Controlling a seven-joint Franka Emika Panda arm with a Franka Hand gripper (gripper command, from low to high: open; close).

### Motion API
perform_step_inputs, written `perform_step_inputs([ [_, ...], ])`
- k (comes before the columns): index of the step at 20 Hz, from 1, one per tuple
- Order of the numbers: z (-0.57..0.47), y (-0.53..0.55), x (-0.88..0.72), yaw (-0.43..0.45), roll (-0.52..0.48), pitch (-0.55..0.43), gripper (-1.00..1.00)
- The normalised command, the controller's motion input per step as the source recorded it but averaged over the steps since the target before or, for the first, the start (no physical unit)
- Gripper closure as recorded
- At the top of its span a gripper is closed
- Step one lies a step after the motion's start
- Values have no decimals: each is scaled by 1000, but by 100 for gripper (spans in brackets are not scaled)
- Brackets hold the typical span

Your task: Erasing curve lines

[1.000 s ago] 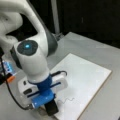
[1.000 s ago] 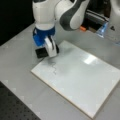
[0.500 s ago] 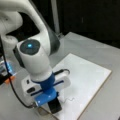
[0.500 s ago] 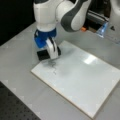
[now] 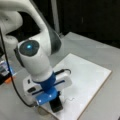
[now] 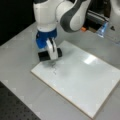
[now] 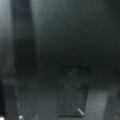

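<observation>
The white board (image 5: 87, 77) (image 6: 82, 80) lies flat on the grey table in both front views. The curve lines (image 5: 70, 99) (image 6: 53, 69) are a thin dark squiggle near one corner of it. My gripper (image 5: 55, 100) (image 6: 50, 53) is shut on a black block eraser (image 5: 57, 106) (image 6: 44, 56), which rests on the board's corner right beside the squiggle. The wrist view is dark and shows only a dim dark block (image 7: 73, 91), likely the eraser.
Small orange and blue items (image 5: 7, 73) lie at a front view's left edge. A blue object (image 6: 102, 28) and dark equipment (image 6: 93, 18) stand at a front view's top right. A black perforated surface (image 6: 15, 107) borders the table at bottom left.
The gripper with the eraser has shifted a little along the board's corner toward the squiggle. The board has not moved.
</observation>
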Motion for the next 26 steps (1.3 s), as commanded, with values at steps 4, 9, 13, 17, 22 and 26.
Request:
perform_step_inputs([
  [4,-14,-52,119,-218,108,94,100],
  [9,20,-52,132,-177,95,75,100],
  [13,7,-49,122,-182,163,20,100],
  [17,-62,-23,88,-163,195,9,100],
  [22,-88,-26,76,-99,186,-39,100],
  [26,-97,-64,48,-41,162,-102,100],
])
